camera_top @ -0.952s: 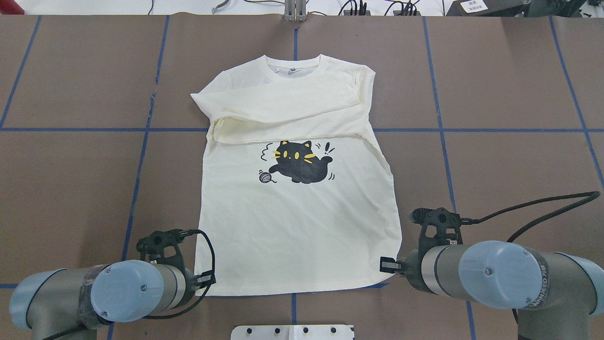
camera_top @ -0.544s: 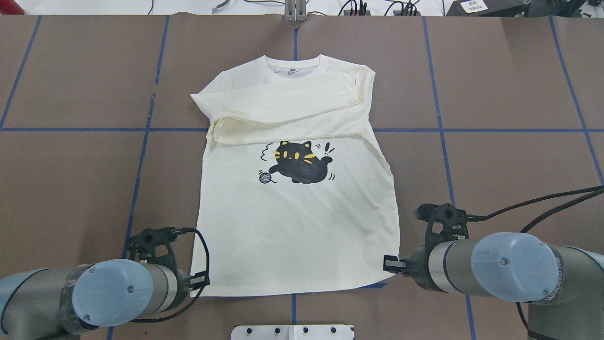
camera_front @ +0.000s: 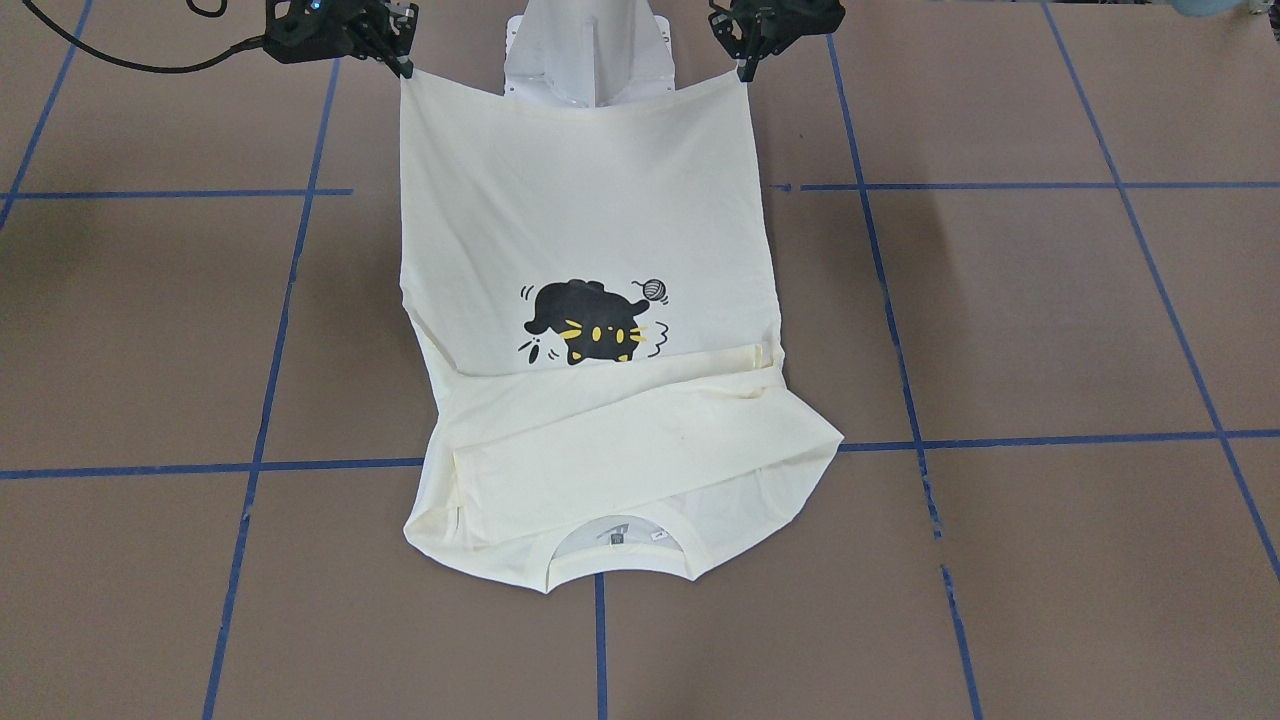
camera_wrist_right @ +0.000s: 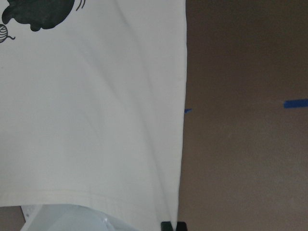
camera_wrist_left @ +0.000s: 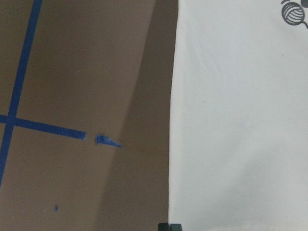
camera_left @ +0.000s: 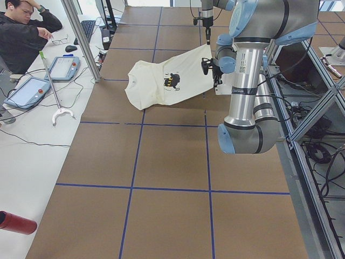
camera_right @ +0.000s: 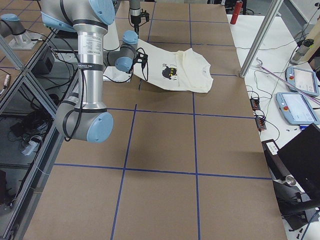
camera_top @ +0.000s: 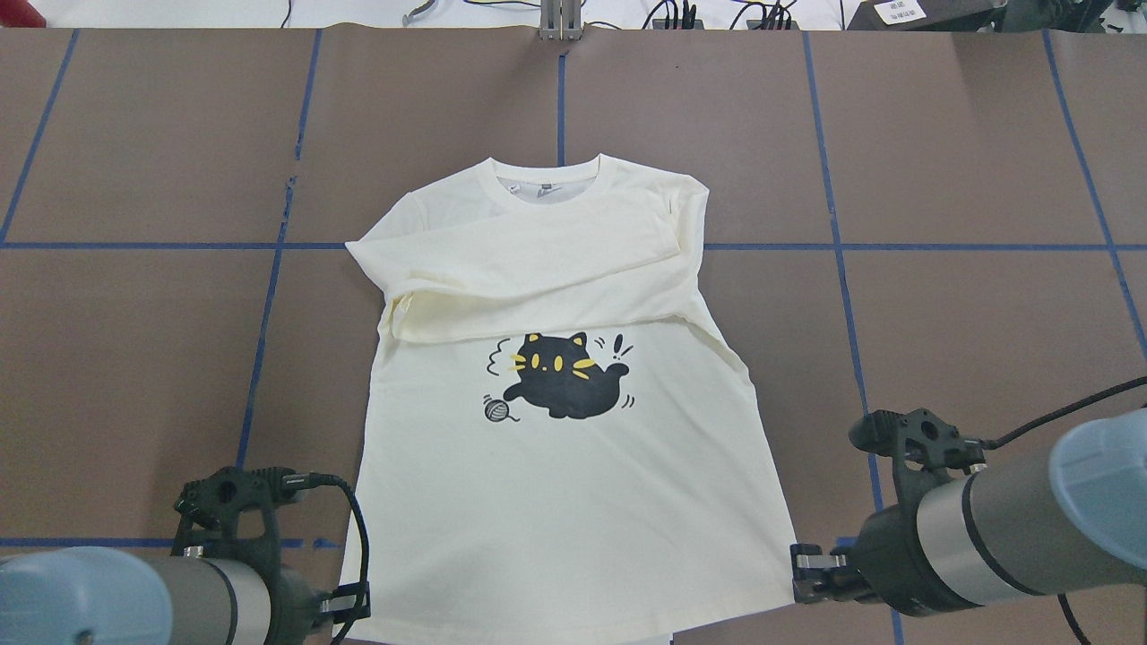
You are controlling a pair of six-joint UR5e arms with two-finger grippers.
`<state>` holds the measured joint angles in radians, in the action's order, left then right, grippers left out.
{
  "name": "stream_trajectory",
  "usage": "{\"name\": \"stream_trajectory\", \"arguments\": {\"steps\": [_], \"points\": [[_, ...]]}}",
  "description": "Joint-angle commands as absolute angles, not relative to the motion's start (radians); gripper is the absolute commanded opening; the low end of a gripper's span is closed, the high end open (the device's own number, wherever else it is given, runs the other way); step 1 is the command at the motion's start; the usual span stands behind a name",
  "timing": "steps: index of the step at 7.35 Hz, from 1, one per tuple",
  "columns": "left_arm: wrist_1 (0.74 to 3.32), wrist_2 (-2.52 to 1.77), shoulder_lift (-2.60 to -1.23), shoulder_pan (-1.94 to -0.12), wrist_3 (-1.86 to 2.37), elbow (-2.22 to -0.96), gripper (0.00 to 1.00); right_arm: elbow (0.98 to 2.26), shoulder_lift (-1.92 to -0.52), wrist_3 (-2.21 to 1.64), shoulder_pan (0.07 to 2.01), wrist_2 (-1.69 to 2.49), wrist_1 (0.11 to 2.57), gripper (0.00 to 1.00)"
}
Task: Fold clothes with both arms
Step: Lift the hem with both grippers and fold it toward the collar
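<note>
The cream-white shirt lies front up, its black cat print showing and both long sleeves folded across the chest. The neck points away from me. My left gripper is shut on the hem's left corner, and my right gripper is shut on the hem's right corner. In the front-facing view the left gripper and right gripper hold the hem taut and raised, while the collar end rests on the table. Each wrist view shows the shirt's side edge running down to the fingertips.
The white pedestal base sits just behind the raised hem. Blue tape lines grid the brown table. In the left side view a seated person and tablets are beyond the far edge, with a red cylinder near the corner.
Both arms have drawn back toward the robot's base with the hem corners held. The whole shirt has slid toward me and the hem has risen off the table.
</note>
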<state>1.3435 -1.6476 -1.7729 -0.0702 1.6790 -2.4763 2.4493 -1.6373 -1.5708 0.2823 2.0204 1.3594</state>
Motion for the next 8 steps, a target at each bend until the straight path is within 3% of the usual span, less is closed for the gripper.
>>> {"name": "stream_trajectory", "arguments": {"steps": [1, 4, 8], "points": [[1.281, -1.672, -1.795, -0.034, 1.664, -2.536, 0.0, 2.505, -1.666, -1.569, 0.273, 2.086, 1.358, 0.0], [1.287, -1.68, -1.822, -0.212, 1.503, -2.491, 0.0, 2.34, -1.462, -1.551, 0.449, 2.094, 1.355, 0.0], [1.292, -1.776, -1.865, -0.396, 1.408, -2.356, 0.0, 2.208, -1.383, -1.442, 0.638, 2.097, 1.351, 0.0]]}}
